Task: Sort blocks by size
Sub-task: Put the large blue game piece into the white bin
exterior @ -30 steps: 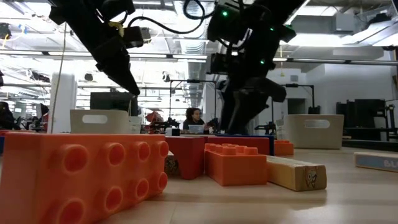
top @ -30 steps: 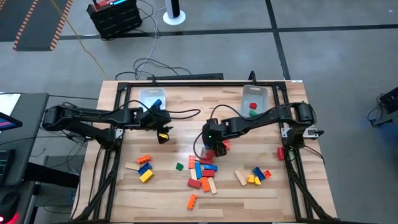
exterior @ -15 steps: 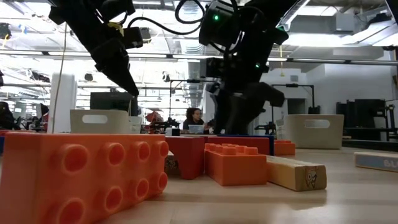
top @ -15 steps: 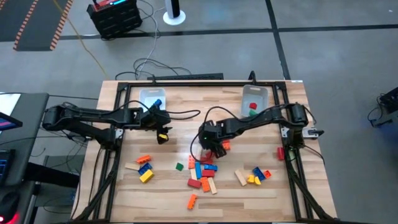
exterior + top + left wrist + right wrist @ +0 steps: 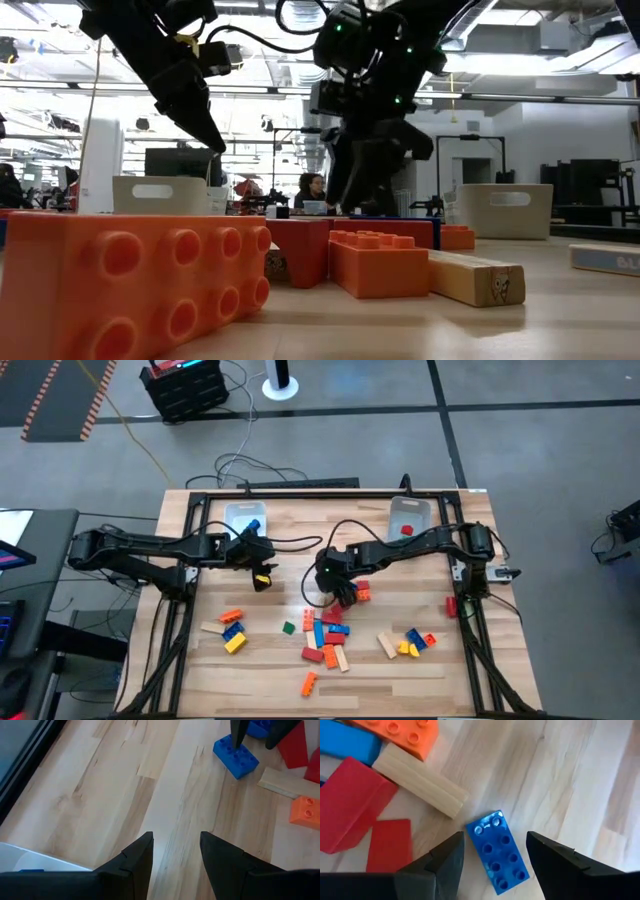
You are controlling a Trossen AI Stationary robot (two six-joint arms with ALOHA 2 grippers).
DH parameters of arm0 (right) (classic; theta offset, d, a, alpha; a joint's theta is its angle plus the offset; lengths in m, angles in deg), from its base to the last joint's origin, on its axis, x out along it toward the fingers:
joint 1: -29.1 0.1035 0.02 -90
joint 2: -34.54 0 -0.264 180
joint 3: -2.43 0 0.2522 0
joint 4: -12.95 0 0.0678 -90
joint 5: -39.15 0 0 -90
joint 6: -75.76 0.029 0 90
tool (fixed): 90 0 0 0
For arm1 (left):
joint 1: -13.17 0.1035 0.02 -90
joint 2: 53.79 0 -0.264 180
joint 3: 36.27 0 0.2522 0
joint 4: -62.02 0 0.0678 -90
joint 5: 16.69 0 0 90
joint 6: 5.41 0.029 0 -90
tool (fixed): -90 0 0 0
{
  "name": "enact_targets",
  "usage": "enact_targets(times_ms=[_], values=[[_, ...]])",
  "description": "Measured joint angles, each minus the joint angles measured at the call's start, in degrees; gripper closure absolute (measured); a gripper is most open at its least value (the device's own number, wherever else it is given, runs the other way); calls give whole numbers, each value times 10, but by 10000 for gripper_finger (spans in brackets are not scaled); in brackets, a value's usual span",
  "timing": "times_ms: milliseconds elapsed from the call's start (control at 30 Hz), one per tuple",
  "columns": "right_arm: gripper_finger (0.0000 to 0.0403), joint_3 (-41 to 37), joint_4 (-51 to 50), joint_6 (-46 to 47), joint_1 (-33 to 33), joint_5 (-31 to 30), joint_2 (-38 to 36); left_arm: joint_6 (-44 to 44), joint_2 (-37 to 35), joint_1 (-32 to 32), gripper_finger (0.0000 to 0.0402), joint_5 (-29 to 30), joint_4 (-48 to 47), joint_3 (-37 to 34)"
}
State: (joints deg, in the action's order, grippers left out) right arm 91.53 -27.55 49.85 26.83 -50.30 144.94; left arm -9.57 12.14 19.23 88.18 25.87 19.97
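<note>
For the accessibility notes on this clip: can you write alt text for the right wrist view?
The right gripper, fingers open, hovers over a blue eight-stud brick lying flat on the wooden table. Beyond it lie a tan bar, an orange brick, red blocks and a blue block.

Even bright overhead light; soft shadows on table point(image 5: 250, 660); low view foreground blurred, backlit.

Hidden, cropped and unresolved parts

In the low view, the big orange brick point(image 5: 130, 285) is cut off at 9 and 6 o'clock, and the table behind it is screened. In the right wrist view, the blue brick point(image 5: 498, 851) is in full view between the dark fingers point(image 5: 555, 862). A blue brick in the left bin point(image 5: 244, 516) can be seen from above.
</note>
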Motion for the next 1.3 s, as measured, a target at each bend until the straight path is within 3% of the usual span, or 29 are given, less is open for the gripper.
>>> enact_targets(times_ms=[467,767,1000,1167,1300], values=[[157,1,19,0,-9,12,46,-4,0,0,242,0,-11,0],[241,0,8,4,-13,7,50,-6,0,0,242,0,-13,0],[241,-1,-3,24,-17,5,-11,8,0,0,242,0,-5,-1],[241,-23,33,67,-9,3,-106,26,0,-1,242,-4,140,-56],[241,-85,161,110,20,-1,-175,24,5,-9,242,-14,322,-134]])
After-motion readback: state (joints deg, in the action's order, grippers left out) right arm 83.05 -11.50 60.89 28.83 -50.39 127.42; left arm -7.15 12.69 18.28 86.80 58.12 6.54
